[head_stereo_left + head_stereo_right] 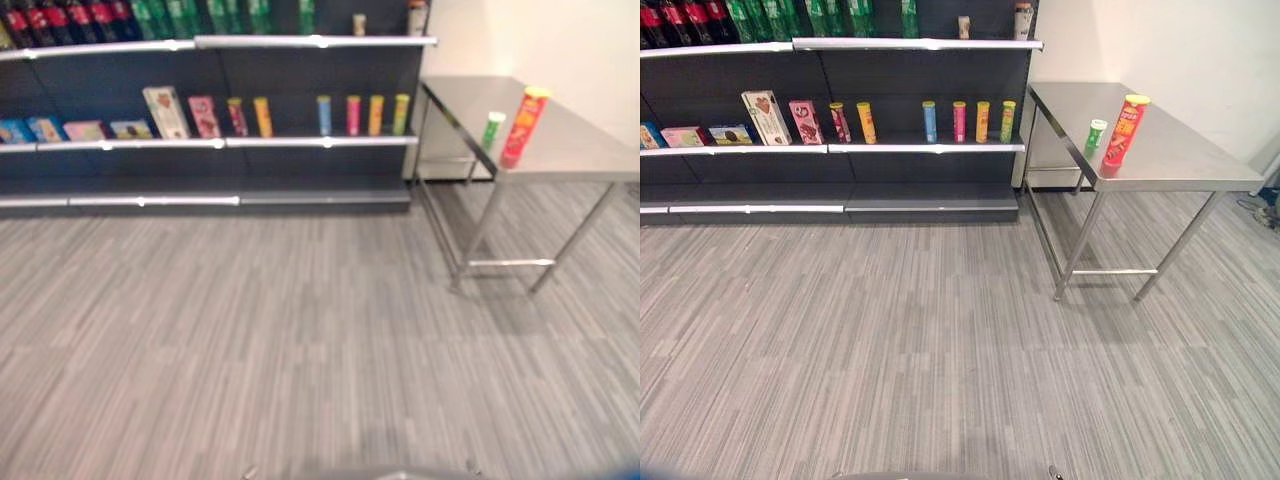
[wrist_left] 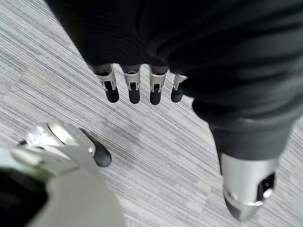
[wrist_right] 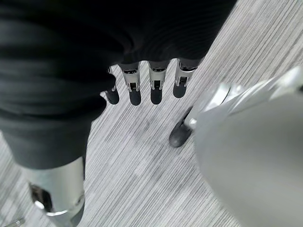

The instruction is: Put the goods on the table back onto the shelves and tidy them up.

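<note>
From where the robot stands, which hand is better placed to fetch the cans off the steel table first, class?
Probably the right hand. The table stands to the robot's right, with the tall red can and the small green can on it. Both the right and the left hand hang open and empty over the floor.

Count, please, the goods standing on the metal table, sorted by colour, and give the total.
Red tube: 1
Green tube: 1
Total on the table: 2
</note>
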You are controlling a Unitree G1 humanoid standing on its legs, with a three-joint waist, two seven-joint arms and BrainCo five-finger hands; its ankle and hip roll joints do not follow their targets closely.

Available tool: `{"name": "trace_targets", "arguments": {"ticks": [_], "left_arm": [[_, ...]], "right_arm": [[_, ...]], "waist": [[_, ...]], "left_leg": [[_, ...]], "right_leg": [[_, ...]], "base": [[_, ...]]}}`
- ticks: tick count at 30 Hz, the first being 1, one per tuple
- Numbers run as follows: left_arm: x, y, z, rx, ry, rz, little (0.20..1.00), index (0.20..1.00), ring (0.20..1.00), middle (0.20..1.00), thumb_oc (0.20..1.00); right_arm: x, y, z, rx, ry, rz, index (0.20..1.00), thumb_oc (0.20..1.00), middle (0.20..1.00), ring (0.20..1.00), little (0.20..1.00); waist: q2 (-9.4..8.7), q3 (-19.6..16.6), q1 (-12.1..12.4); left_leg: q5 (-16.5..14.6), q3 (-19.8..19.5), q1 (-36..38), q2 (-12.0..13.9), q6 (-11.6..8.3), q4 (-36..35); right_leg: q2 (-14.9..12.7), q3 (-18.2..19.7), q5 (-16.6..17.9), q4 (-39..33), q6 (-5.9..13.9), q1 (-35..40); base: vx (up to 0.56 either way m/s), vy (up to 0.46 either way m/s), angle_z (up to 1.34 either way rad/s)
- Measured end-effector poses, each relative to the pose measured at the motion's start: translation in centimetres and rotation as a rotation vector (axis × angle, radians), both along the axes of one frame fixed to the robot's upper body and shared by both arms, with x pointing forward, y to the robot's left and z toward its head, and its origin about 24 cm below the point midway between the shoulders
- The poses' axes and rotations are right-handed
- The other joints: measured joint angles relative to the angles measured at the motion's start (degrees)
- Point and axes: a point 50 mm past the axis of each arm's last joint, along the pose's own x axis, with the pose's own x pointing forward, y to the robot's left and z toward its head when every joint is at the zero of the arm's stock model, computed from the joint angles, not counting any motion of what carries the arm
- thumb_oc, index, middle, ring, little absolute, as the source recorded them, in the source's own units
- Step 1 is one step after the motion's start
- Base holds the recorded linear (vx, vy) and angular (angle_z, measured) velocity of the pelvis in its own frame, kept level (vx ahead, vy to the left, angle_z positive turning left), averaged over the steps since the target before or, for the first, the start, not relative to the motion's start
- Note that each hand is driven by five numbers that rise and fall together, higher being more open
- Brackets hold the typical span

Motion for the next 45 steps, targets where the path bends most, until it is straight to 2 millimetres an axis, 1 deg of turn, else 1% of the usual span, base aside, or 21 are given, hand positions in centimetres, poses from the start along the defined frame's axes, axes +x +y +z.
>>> {"name": "trace_targets", "arguments": {"ticks": [1, 2, 3, 5, 6, 7, 10, 11, 15, 17, 25, 33, 37, 38, 39, 40, 41, 42, 43, 44, 45], "left_arm": [[1.0, -0.1, 0.1, -0.003, -0.04, -0.026, 1.0, 1.0, 1.0, 1.0, 1.0], [1.3, -0.2, 0.1, -0.003, -0.047, -0.049, 1.0, 1.0, 1.0, 1.0, 1.0], [1.4, -0.2, 0.1, 0.002, -0.045, -0.088, 1.0, 1.0, 1.0, 1.0, 1.0], [1.4, -0.2, 0.1, 0.0, -0.046, -0.089, 1.0, 1.0, 1.0, 1.0, 1.0], [1.4, -0.2, 0.1, -0.001, -0.046, -0.089, 1.0, 1.0, 1.0, 1.0, 1.0], [0.9, -0.2, 0.1, -0.003, -0.034, -0.086, 1.0, 1.0, 1.0, 1.0, 1.0], [0.7, -0.2, 0.0, -0.005, -0.03, -0.083, 1.0, 1.0, 1.0, 1.0, 1.0], [0.3, -0.2, 0.0, -0.007, -0.022, -0.08, 1.0, 1.0, 1.0, 1.0, 1.0], [-0.8, -0.3, 0.0, -0.013, 0.007, -0.063, 1.0, 1.0, 1.0, 1.0, 1.0], [-1.3, -0.2, 0.0, -0.013, 0.015, -0.03, 1.0, 1.0, 1.0, 1.0, 1.0], [-1.3, -0.5, -0.1, -0.028, 0.001, 0.067, 1.0, 1.0, 1.0, 1.0, 1.0], [-1.3, -0.7, -0.1, -0.033, 0.0, 0.068, 1.0, 1.0, 1.0, 1.0, 1.0], [-1.2, -0.9, -0.2, -0.036, -0.001, 0.058, 1.0, 1.0, 1.0, 1.0, 1.0], [-1.0, -0.7, -0.1, -0.032, -0.002, 0.056, 1.0, 1.0, 1.0, 1.0, 1.0], [-0.7, -0.8, -0.1, -0.032, -0.01, 0.058, 1.0, 1.0, 1.0, 1.0, 1.0], [0.6, -0.4, -0.1, -0.025, -0.031, 0.061, 1.0, 1.0, 1.0, 1.0, 1.0], [2.1, -0.3, 0.1, -0.024, -0.068, 0.067, 1.0, 1.0, 1.0, 1.0, 1.0], [2.7, -0.3, 0.1, -0.029, -0.086, 0.077, 1.0, 1.0, 1.0, 1.0, 1.0], [4.1, 0.0, 0.3, -0.031, -0.122, 0.108, 1.0, 1.0, 1.0, 1.0, 1.0], [3.9, 0.0, 0.3, -0.032, -0.117, 0.128, 1.0, 1.0, 1.0, 1.0, 1.0], [3.6, 0.1, 0.3, -0.038, -0.113, 0.18, 1.0, 1.0, 1.0, 1.0, 1.0]], "right_arm": [[0.5, -0.1, 0.1, -0.003, -0.01, 0.023, 1.0, 1.0, 1.0, 1.0, 1.0], [0.7, -0.1, 0.1, -0.005, -0.013, 0.034, 1.0, 1.0, 1.0, 1.0, 1.0], [0.8, -0.1, 0.1, -0.008, -0.013, 0.053, 1.0, 1.0, 1.0, 1.0, 1.0], [0.8, -0.2, 0.1, -0.01, -0.01, 0.07, 1.0, 1.0, 1.0, 1.0, 1.0], [0.7, -0.2, 0.1, -0.011, -0.008, 0.071, 1.0, 1.0, 1.0, 1.0, 1.0], [0.7, -0.2, 0.1, -0.012, -0.005, 0.076, 1.0, 1.0, 1.0, 1.0, 1.0], [0.4, -0.2, 0.1, -0.013, 0.003, 0.084, 1.0, 1.0, 1.0, 1.0, 1.0], [0.3, -0.2, 0.1, -0.017, 0.01, 0.114, 1.0, 1.0, 1.0, 1.0, 1.0], [-0.3, -0.5, 0.1, -0.023, 0.025, 0.116, 1.0, 1.0, 1.0, 1.0, 1.0], [-0.4, -0.5, 0.1, -0.018, 0.025, 0.117, 1.0, 1.0, 1.0, 1.0, 1.0], [0.2, -0.4, 0.1, -0.017, 0.006, 0.173, 1.0, 1.0, 1.0, 1.0, 1.0], [0.1, -0.6, 0.1, -0.029, 0.019, 0.236, 1.0, 1.0, 1.0, 1.0, 1.0], [0.2, -1.4, 0.3, -0.052, 0.027, 0.27, 1.0, 1.0, 1.0, 1.0, 1.0], [0.5, -1.5, 0.4, -0.057, 0.024, 0.281, 1.0, 1.0, 1.0, 1.0, 1.0], [0.8, -1.5, 0.4, -0.061, 0.01, 0.282, 1.0, 1.0, 1.0, 1.0, 1.0], [2.1, -1.5, 0.6, -0.064, -0.016, 0.284, 1.0, 1.0, 1.0, 1.0, 1.0], [3.1, -1.5, 0.7, -0.07, -0.036, 0.29, 1.0, 1.0, 1.0, 1.0, 1.0], [4.0, -1.7, 1.0, -0.082, -0.048, 0.294, 1.0, 1.0, 1.0, 1.0, 1.0], [5.4, -1.9, 1.3, -0.1, -0.065, 0.298, 1.0, 1.0, 1.0, 1.0, 1.0], [5.2, -2.0, 1.3, -0.101, -0.058, 0.3, 1.0, 1.0, 1.0, 1.0, 1.0], [5.2, -2.0, 1.3, -0.103, -0.054, 0.31, 1.0, 1.0, 1.0, 1.0, 1.0]], "waist": [[-0.03, -0.08, -0.02], [0.0, -0.11, -0.03], [0.12, -0.17, -0.02], [0.36, -0.22, -0.01], [0.48, -0.41, -0.01], [0.62, -0.99, -0.01], [0.7, -1.43, 0.13], [0.77, -1.59, 0.11], [1.02, -3.08, 0.14], [0.98, -3.21, 0.1], [1.27, -3.09, 0.44], [1.46, -2.84, 0.44], [1.51, -2.78, 0.21], [1.44, -2.12, 0.32], [1.2, -1.94, 0.2], [0.55, 0.63, 0.47], [-1.2, 2.24, 0.76], [-0.79, 4.36, 1.3], [-0.71, 7.27, 2.04], [-1.19, 7.37, 2.51], [-1.54, 7.69, 2.37]], "left_leg": [[-0.05, 0.0, 0.13, 0.38, -0.07, 0.0], [-0.06, 0.01, 0.21, 0.48, -0.09, -0.01], [-0.11, 0.09, 0.35, 0.7, -0.16, -0.02], [-0.34, 0.19, 0.72, 0.99, -0.46, -0.04], [-0.85, 0.19, 0.75, 1.14, -1.01, -0.08], [-1.03, 0.3, 0.76, 1.47, -1.05, -0.38], [-1.22, 0.24, 0.68, 2.02, -0.78, -0.39], [-1.21, 0.22, 0.66, 2.25, -0.79, -0.39], [-1.08, 0.06, -0.2, 2.78, -0.96, -0.38], [-0.98, -0.05, -0.14, 3.03, -1.11, -0.38], [-0.79, -0.6, -0.26, 3.58, -1.46, -0.37], [-0.78, -1.72, -0.83, 3.71, -1.74, -0.37], [-0.75, -2.0, -1.02, 3.98, -2.06, 0.07], [-1.34, -1.92, -2.65, 3.87, -3.08, 3.1], [-2.47, -1.65, -5.12, 3.84, -4.57, 7.1], [-3.26, -1.75, -10.79, 2.62, -6.04, 17.49], [-3.76, -1.81, -13.61, 1.6, -6.7, 22.85], [-3.61, -2.47, -16.4, 1.61, -8.11, 28.88], [-0.94, -3.58, -21.51, 0.41, -9.78, 38.6], [0.12, -3.33, -22.9, 0.19, -9.49, 39.93], [-1.49, -1.23, -23.11, 0.4, -7.91, 37.61]], "right_leg": [[0.41, 0.02, -0.08, 0.0, -0.01, 0.27], [0.54, 0.02, -0.08, 0.0, -0.01, 0.31], [0.73, 0.04, -0.08, 0.0, -0.03, 0.43], [0.99, 0.06, -0.13, 0.0, -0.16, 0.61], [1.08, 0.05, -0.27, -0.01, -0.33, 0.66], [1.43, 0.24, -0.75, -0.04, -1.37, 0.57], [1.76, 0.41, -0.66, -0.3, -1.49, 0.54], [1.99, 0.4, -0.63, -0.31, -1.53, 0.49], [2.58, 0.36, -0.19, -0.33, -2.21, -0.33], [2.79, 0.13, -0.14, -0.33, -2.29, -0.23], [3.59, -0.27, -0.03, -0.33, -2.44, -0.11], [3.71, -1.24, -0.04, -0.33, -2.52, -0.21], [4.07, -1.55, -0.1, -0.31, -2.43, -0.24], [4.16, -1.42, -0.6, 0.02, -2.65, -0.57], [4.46, -1.18, -1.57, 1.4, -3.86, -2.42], [5.33, -1.1, -1.98, 3.71, -4.35, -3.67], [5.06, -0.06, -2.45, 5.41, -4.88, -4.89], [6.23, 0.25, -3.26, 7.38, -5.42, -5.75], [6.74, 1.55, -3.65, 9.02, -6.37, -6.3], [6.32, 1.91, -3.77, 8.95, -6.89, -6.63], [4.75, 1.66, -4.05, 6.56, -7.34, -6.24]], "base": [[0.0, 0.0, 0.0], [0.0, 0.0, 0.0], [0.0, 0.006, -0.03], [0.01, 0.002, -0.04], [0.01, 0.001, -0.07], [0.0, -0.007, -0.05], [0.0, -0.006, -0.01], [0.0, 0.0, 0.0], [0.0, 0.0, 0.0], [0.0, -0.029, 0.03], [0.0, -0.024, 0.03], [0.01, -0.029, 0.06], [-0.05, -0.076, 0.05], [-0.18, -0.106, -0.01], [-0.18, -0.124, 0.1], [-0.05, -0.066, 0.08], [0.04, -0.014, 0.05], [0.14, 0.029, -0.19], [0.21, 0.062, -0.33], [0.33, 0.107, -0.41], [0.36, 0.167, -0.37]]}}
